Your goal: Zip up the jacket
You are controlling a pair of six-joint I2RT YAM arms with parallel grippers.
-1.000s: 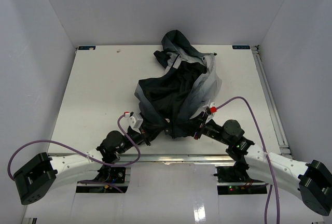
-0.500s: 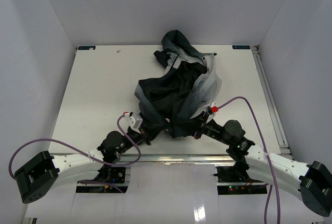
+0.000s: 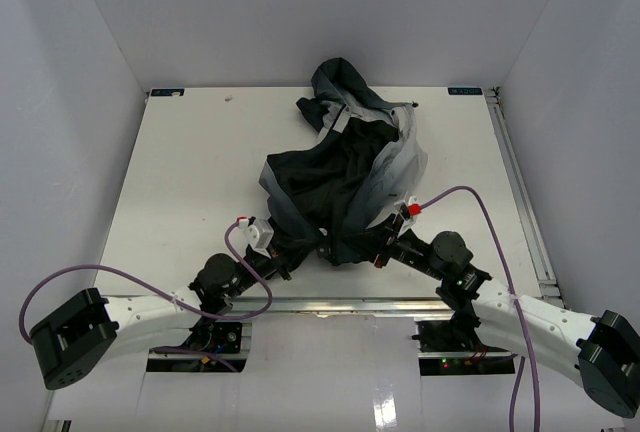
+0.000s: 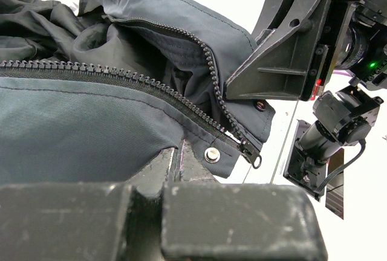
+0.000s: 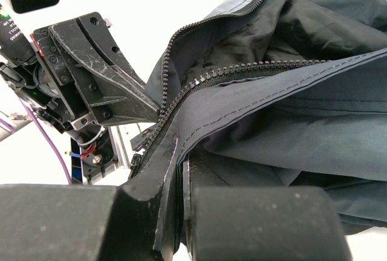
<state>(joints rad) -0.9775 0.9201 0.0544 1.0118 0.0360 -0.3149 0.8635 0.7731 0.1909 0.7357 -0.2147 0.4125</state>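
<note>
White bench (image 3: 180,182) with a crumpled dark jacket (image 3: 340,177) lying at its centre, unmoved since a second ago. The left claw (image 3: 287,252) and right claw (image 3: 372,248) stay clamped on its near hem, either side of the open zipper (image 4: 139,81).

The white table (image 3: 180,172) bears the jacket (image 3: 335,187) (crumpled, dark with grey panels) from middle to far edge.
</note>
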